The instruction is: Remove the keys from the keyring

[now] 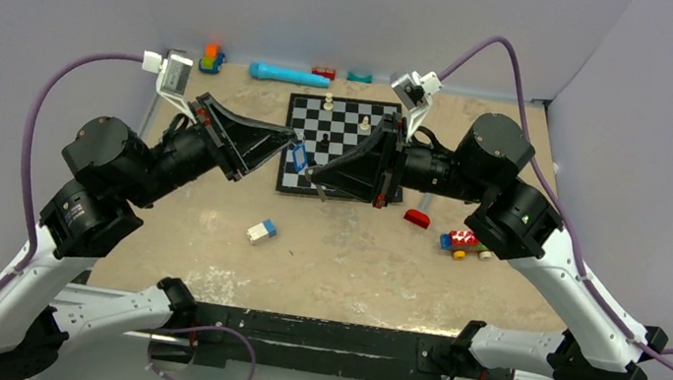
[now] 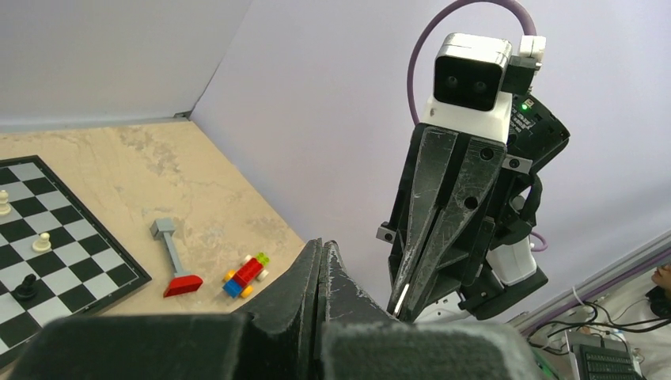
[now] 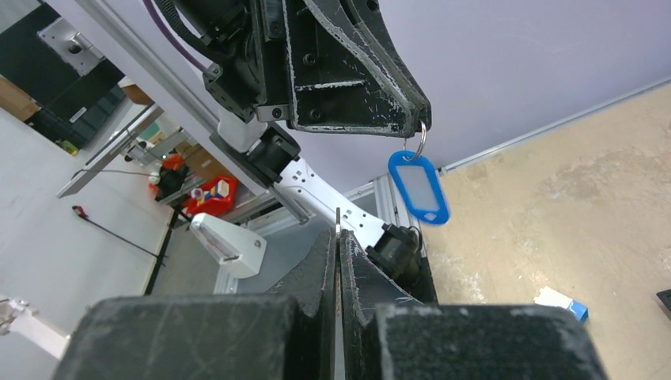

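Note:
My left gripper (image 1: 286, 146) is shut on a small metal keyring (image 3: 420, 141). A bright blue oval plastic piece (image 3: 419, 186) with a pale window hangs from the ring, above the chessboard's left edge (image 1: 298, 156). My right gripper (image 1: 317, 175) faces it from the right, a short way off and a little lower. It is shut on a thin flat silver key blade (image 3: 337, 218), seen edge-on and sticking out past the tips. The blade also shows in the left wrist view (image 2: 402, 297). The blade and the ring are apart. The left fingertips (image 2: 336, 265) are pressed together; the ring is hidden in that view.
A chessboard (image 1: 370, 123) with a few pawns lies under both grippers. A grey tool with a red head (image 1: 418, 216) and a toy car (image 1: 464, 241) lie to its right. A blue-and-white block (image 1: 261, 230) lies nearer. A blue cylinder (image 1: 289, 74) and small toys line the back wall.

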### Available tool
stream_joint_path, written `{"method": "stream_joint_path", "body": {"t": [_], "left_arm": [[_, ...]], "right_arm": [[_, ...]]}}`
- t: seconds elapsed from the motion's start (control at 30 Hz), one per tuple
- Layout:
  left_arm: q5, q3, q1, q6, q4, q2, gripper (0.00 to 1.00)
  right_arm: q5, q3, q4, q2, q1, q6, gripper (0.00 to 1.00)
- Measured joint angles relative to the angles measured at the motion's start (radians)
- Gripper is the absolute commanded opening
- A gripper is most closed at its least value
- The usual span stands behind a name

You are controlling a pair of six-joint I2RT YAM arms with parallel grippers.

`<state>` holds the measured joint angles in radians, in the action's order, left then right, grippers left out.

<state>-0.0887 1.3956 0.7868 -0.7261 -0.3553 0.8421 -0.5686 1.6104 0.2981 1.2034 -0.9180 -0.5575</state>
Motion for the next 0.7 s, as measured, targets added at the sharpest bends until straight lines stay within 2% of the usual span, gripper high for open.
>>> {"method": "stream_joint_path", "body": {"t": [0.33, 0.7], "left_arm": [[0.022, -0.043, 0.0, 0.002, -0.004, -0.03, 0.0], [0.139, -0.206, 0.0, -0.023, -0.113, -0.109, 0.0]], "right_arm": [[0.037, -0.082, -0.008, -0.04, 0.0, 0.0, 0.0], [0.323, -0.365, 0.013, -0.17, -0.001, -0.051, 0.0]]}}
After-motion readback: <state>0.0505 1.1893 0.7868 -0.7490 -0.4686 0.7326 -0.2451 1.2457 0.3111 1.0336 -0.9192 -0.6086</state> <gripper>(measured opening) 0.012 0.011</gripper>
